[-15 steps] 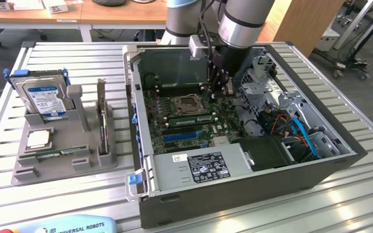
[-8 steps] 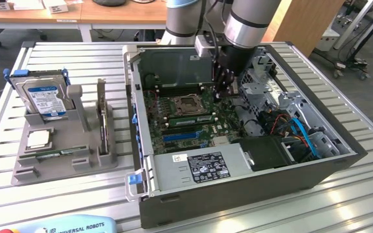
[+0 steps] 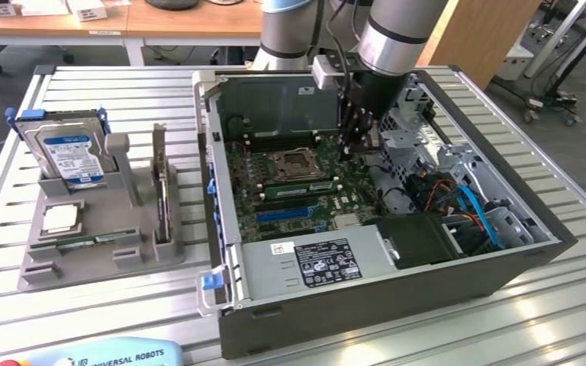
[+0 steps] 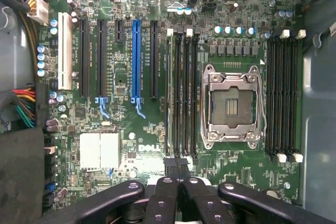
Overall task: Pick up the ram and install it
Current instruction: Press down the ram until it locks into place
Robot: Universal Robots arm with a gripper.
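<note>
End effector [image 4: 177,164] clenched, tips at one end of the ram [image 3: 298,187], contact unclear | ram stands in a DIMM slot just below the CPU socket [image 3: 291,162], exterior frame centre | risk: I load one end only, so the stick seats tilted and a latch misses.

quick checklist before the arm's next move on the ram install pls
1. Tool shut: ok.
2. Tool tips over the end of the slot bank beside the cpu socket: ok.
3. Ram lying along that bank's slot farthest from the socket: ok.
4. Ram pressed fully home, end latches closed: cannot tell.
5. Tool touching the ram: cannot tell.
6. Cable bundle away from the slots, at the board's edge: ok.
</note>
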